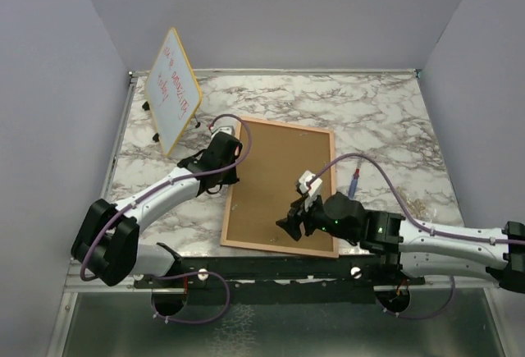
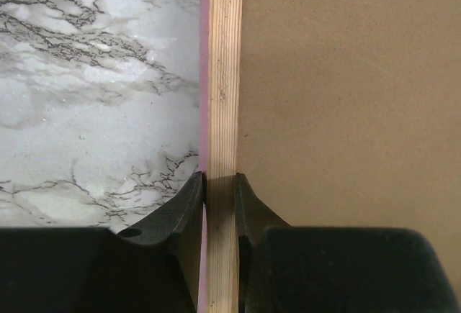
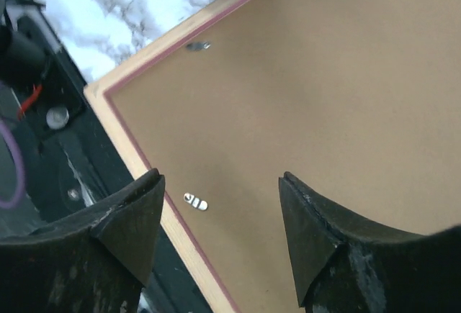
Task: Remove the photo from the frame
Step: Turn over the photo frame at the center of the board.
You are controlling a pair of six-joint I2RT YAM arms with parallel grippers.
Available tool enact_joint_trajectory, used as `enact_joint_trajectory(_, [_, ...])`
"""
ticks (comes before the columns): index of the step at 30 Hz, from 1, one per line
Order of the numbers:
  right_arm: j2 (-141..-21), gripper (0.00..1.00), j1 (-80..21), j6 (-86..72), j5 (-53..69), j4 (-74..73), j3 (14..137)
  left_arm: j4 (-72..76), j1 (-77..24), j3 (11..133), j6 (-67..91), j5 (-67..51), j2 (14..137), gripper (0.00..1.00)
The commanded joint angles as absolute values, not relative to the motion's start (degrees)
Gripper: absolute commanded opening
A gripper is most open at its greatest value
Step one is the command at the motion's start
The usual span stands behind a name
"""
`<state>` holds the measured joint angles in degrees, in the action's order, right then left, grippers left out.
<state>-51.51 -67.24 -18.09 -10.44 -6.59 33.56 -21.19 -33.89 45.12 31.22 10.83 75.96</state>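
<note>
The frame [image 1: 279, 185] lies face down on the marble table, its brown fibreboard back up and a thin pink border round it. The photo is hidden under the back. My left gripper [image 1: 232, 178] is shut on the frame's left wooden edge [image 2: 222, 111], one finger on each side. My right gripper [image 1: 289, 224] is open, hovering over the near part of the back [image 3: 302, 97]. A small metal clip [image 3: 195, 201] lies between its fingers, near the frame's near edge. A second clip [image 3: 197, 45] shows further off.
A yellow-edged whiteboard [image 1: 173, 89] with red writing stands tilted at the back left. A screwdriver [image 1: 354, 182] lies on the table right of the frame. The black rail [image 1: 271, 271] runs along the table's near edge.
</note>
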Motion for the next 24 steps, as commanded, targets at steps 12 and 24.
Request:
enact_joint_trajectory(12, [-73.5,0.85,-97.9,13.9,-46.5,30.1,30.4,-23.2,-34.1,51.8,32.8,9.1,71.3,0.0])
enact_joint_trajectory(24, [-91.3,0.84,-103.4,17.8,-48.6,37.6,36.8,-23.2,-34.1,52.0,33.9,7.0,70.9,0.0])
